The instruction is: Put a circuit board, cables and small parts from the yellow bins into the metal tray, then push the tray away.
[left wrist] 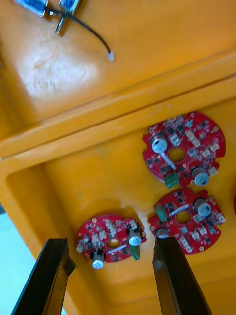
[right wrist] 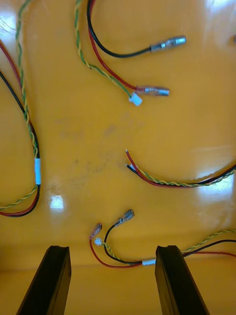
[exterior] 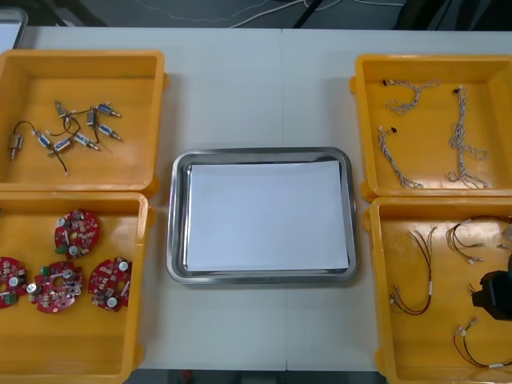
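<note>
My right jaws hang released over thin red-and-yellow cables [right wrist: 162, 183] in a glossy yellow bin [right wrist: 162, 128]. My left jaws, also released, hover over a round red circuit board [left wrist: 110, 241]. The shiny, white-lined metal tray [exterior: 178, 232] sits mid-bench.

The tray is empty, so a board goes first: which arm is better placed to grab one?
Left. The left tool, open, hangs over the yellow bin of round red circuit boards, one board between its fingers. The right tool hangs over red-and-yellow cables.

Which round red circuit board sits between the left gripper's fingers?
The circuit board nearest the yellow bin's corner, framed by the left gripper's open fingers; the others lie outside that gap.
</note>
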Robot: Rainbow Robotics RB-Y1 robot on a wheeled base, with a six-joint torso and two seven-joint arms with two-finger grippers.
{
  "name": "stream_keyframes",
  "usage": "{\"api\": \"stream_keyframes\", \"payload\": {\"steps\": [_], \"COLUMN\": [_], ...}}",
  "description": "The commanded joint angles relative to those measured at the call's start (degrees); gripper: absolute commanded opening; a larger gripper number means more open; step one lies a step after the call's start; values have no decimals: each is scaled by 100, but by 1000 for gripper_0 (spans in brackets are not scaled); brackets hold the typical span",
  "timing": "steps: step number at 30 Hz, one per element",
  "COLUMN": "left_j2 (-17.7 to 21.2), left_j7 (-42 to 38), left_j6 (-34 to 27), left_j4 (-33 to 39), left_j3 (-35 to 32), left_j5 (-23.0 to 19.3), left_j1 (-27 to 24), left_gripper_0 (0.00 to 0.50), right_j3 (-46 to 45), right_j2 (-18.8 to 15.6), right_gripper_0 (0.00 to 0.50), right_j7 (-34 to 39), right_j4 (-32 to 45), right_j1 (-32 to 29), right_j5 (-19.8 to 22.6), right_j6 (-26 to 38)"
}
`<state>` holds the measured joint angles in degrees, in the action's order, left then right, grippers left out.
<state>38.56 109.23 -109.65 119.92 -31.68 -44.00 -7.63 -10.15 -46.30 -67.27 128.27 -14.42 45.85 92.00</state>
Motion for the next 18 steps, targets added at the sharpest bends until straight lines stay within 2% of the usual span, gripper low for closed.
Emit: {"api": "stream_keyframes", "payload": {"steps": [1, 4, 7, 9, 18], "left_j2": [258, 258, 258, 205, -164], "left_j7": [-1088, -1335, -1721, -1774, -1792], "left_j6": [-35, -35, -35, -35, 93], "left_j4": [356, 480, 515, 515, 567], "left_j3": [-348, -383, -480, -497, -726], "left_j5": [-127, -223, -610, -698, -671], "left_j1": [543, 833, 1290, 1519, 1703], "left_gripper_0": [500, 500, 500, 500, 500], "right_j3": [443, 602, 839, 980, 1068], "right_j2": [-257, -292, -327, -345, -371], "right_gripper_0": [500, 500, 500, 500, 500], "right_j7": [469, 619, 839, 988, 1129], "right_j4": [164, 164, 164, 164, 67], "right_j1": [-237, -281, -360, -395, -553], "right_j5": [-323, -428, -604, -692, -762], "right_j6": [-253, -429, -657, -772, -1053]}}
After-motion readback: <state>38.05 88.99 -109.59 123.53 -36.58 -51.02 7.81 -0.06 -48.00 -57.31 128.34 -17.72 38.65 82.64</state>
